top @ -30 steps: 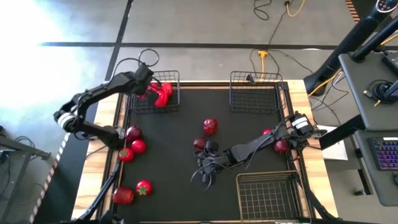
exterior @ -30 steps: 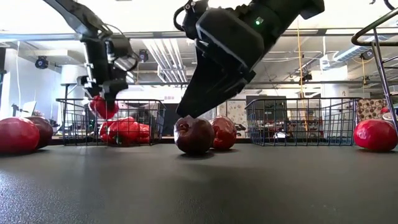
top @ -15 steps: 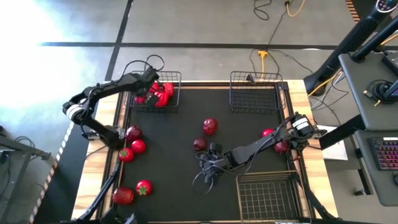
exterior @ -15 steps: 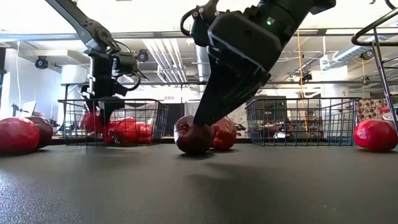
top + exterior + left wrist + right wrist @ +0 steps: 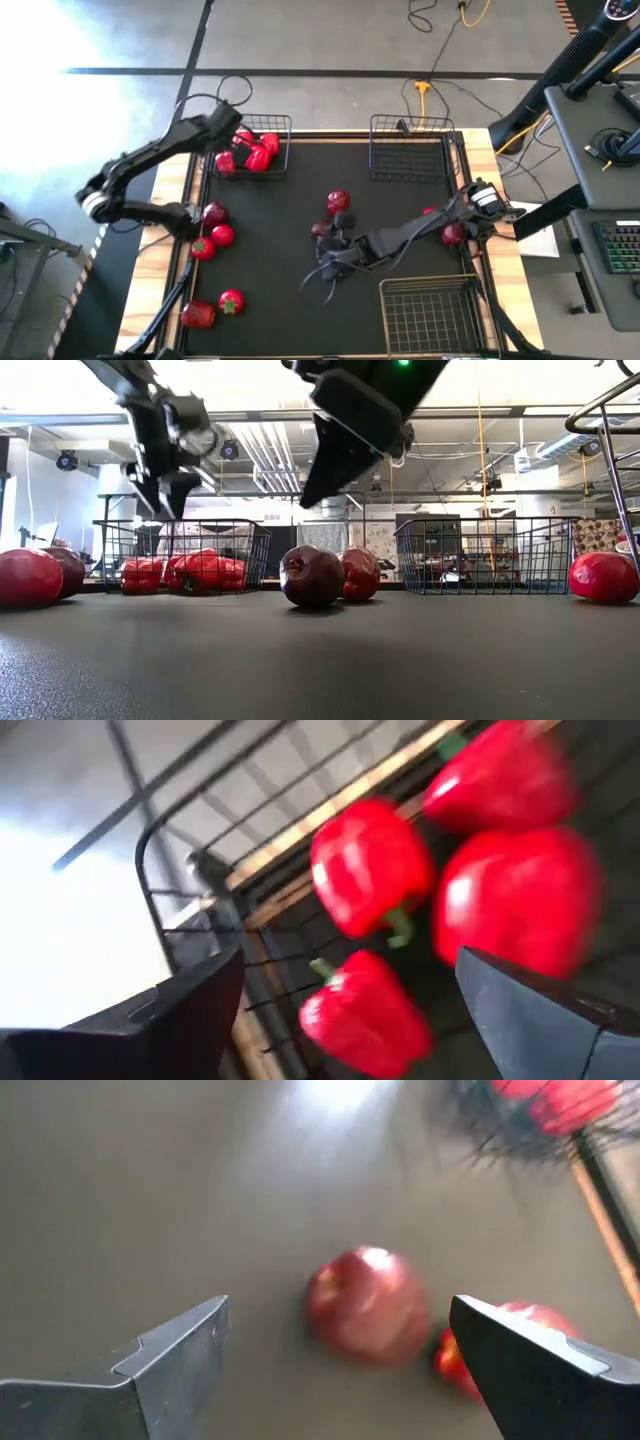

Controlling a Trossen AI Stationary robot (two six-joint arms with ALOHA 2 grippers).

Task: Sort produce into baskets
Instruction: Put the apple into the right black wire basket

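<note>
My left gripper [image 5: 226,132] hangs open and empty above the far-left black wire basket [image 5: 282,150]. Several glossy red peppers [image 5: 370,880] lie in that basket. My right gripper [image 5: 318,485] is open and raised over the table's middle. Its fingers stand on either side of a dark maroon round fruit [image 5: 368,1315] and well above it, without touching it. That fruit [image 5: 312,575] rests on the black mat. A red apple [image 5: 338,203] sits just beyond it.
An empty basket [image 5: 410,150] stands at the far right and another [image 5: 430,315] at the near right. One maroon fruit [image 5: 214,213] and several tomatoes [image 5: 223,235] lie along the left edge. Two red pieces [image 5: 452,235] lie by the right edge.
My left gripper has lowered a red pepper into the far-left basket, let it go and risen, open; the pepper now lies among the others. My right gripper has risen from the maroon fruit, which has stayed in place on the mat.
</note>
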